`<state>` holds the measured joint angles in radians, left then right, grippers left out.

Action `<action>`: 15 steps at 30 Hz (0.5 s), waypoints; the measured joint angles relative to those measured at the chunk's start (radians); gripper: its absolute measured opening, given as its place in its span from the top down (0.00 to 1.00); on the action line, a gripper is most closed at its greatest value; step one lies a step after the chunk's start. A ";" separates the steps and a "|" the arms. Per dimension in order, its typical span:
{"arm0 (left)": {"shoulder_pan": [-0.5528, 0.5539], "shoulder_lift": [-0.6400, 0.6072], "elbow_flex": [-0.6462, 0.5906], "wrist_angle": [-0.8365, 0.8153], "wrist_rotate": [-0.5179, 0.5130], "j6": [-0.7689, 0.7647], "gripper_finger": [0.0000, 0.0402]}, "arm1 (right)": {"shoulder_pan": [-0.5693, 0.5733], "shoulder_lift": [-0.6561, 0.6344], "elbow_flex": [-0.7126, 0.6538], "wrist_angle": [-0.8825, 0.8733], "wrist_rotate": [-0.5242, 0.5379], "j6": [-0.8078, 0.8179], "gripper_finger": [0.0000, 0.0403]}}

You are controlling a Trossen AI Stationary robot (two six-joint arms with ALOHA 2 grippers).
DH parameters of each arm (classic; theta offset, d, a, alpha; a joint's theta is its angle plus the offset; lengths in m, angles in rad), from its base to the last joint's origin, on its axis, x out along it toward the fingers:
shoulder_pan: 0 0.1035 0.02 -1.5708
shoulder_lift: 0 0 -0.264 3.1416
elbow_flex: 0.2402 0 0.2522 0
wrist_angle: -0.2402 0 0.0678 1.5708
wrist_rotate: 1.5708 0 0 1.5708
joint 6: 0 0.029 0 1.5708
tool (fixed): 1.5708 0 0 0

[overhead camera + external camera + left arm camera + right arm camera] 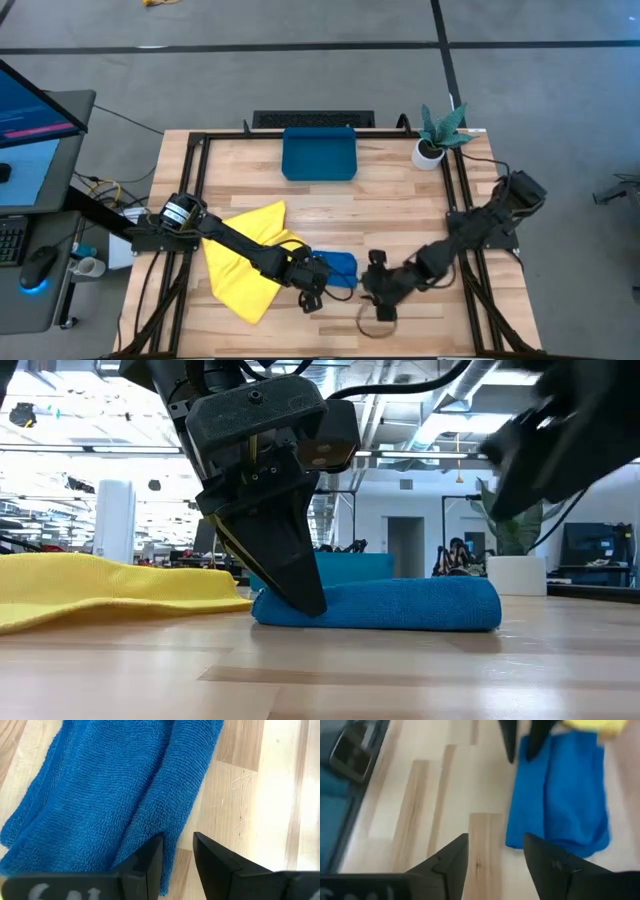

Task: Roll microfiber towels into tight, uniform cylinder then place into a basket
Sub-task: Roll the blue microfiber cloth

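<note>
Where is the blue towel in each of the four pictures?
High view: the blue towel lies near the table's front edge, between the two arms, beside the yellow towel.
Low view: rolled in the middle, on the wood.
Left wrist view: fills the picture's upper left.
Right wrist view: upper right.
Shared landmark: the left tool, at the towel's edge in every view.

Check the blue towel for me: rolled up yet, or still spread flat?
Rolled, loosely. The blue towel lies as a low cylinder on the table, the left gripper at one end. How tight the roll is, cannot tell.
</note>
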<state>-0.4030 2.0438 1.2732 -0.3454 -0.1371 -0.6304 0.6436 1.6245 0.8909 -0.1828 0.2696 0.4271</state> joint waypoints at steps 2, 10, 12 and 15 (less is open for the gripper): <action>0.000 0.000 0.000 0.000 0.000 0.000 0.74 | 0.047 -0.001 0.000 -0.004 0.091 -0.087 0.48; 0.000 0.000 0.000 0.001 0.000 -0.003 0.74 | 0.146 0.131 0.002 0.116 0.331 -0.377 0.48; 0.000 0.000 -0.001 0.001 0.001 -0.003 0.74 | 0.143 0.174 0.002 0.168 0.337 -0.457 0.48; 0.000 0.000 -0.001 0.001 0.001 -0.003 0.74 | 0.129 0.219 0.002 0.230 0.369 -0.512 0.50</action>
<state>-0.4034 2.0438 1.2724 -0.3447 -0.1365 -0.6334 0.7728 1.8436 0.8934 0.0473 0.6389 -0.0854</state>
